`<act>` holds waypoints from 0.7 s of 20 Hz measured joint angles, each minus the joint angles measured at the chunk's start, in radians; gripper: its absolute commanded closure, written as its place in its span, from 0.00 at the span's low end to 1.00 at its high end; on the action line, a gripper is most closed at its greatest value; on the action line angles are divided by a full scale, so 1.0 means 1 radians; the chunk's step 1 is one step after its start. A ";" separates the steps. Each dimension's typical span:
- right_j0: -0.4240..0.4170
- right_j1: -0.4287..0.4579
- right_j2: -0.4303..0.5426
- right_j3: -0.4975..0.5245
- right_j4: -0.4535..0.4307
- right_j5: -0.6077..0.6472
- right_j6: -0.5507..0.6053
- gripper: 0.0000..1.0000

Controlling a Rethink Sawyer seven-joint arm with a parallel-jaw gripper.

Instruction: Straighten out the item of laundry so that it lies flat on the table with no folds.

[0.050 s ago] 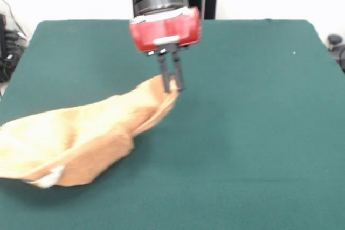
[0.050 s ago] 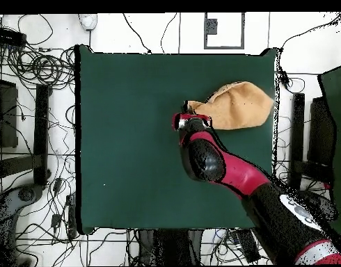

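The hand [image 1: 171, 82] is pinching one corner of the towel [image 1: 81, 136], its two dark fingers [image 1: 178, 74] standing close together with the cloth's tip caught between them. That corner is being held up off the surface [image 1: 253, 133], so the towel is hanging in a slack, tapering sweep from the hand down to its bulk, which is swinging in the air above the surface well away from the hand, at the towel's far end. The bulk is folded over itself, with a pale tag [image 1: 52, 176] showing at its lower edge, so the towel is not yet flat. In the overhead view the towel [image 2: 236, 104] is close to one side edge of the surface [image 2: 131, 139], and the hand [image 2: 187, 119] is at the towel's corner that is pointing toward the surface's middle. Gripping at a corner, not mid-cloth, seems meant to let the weight of the bulk draw out the far end while the held end is being moved; pulling toward the middle would likely unroll the fold. The grip on so little cloth looks slight, so the corner could slip free.
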 measured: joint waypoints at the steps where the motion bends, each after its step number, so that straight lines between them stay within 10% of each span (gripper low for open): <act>1: -0.007 -0.003 0.024 0.014 0.000 -0.003 0.016 1.00; 14: -0.063 0.051 0.143 0.070 -0.077 -0.005 0.121 1.00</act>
